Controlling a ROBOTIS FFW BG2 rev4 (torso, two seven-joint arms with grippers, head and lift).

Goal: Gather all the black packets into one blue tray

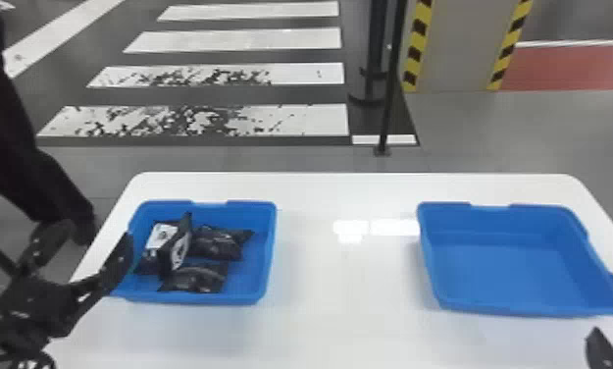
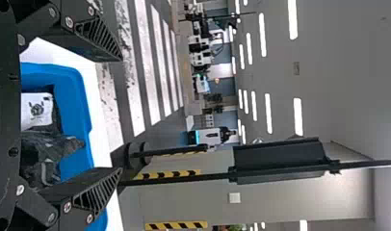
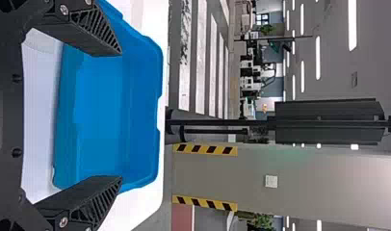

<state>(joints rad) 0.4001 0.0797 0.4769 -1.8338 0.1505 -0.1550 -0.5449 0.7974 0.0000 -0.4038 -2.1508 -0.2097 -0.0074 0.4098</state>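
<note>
"Head view: report the packet location."

"Four black packets (image 1: 217, 244) show in the left blue tray (image 1: 197, 298), lower left of the frame. Three lie low in the tray; the fourth stands on edge, tilted, between them and touching its neighbours."

"Labels and markings?"

"The leftmost packet carries a white label (image 1: 162, 236). The tilted packet bears a rounded white mark (image 1: 179, 252). Left wrist view: a white panel with a round dark emblem (image 2: 37, 110). The smaller print is not legible."

"State of the left gripper (image 1: 95, 234)?"

"Position: lower left of the frame, beside the packet tray. Fingers set wide, with a gap between the tips. One finger overlaps the tray's left edge in the picture; it is not touching the tray."

"State of the right gripper (image 1: 601, 348)?"

"One fingertip projects into the lower right corner. Right wrist view: both fingers spread wide, nothing gripped."

"Second container?"

"The right blue tray (image 1: 530, 312) sits in the lower right part of the frame, well apart from the first. Both trays rest on the white table (image 1: 339, 275)."

"Surroundings?"

"Upper left to upper centre: white floor stripes (image 1: 246, 39). Upper right: a grey column (image 1: 459, 44) with yellow-and-black hazard edging (image 1: 416, 44). A thin black pole (image 1: 392, 78) stands just to the left of it."
</note>
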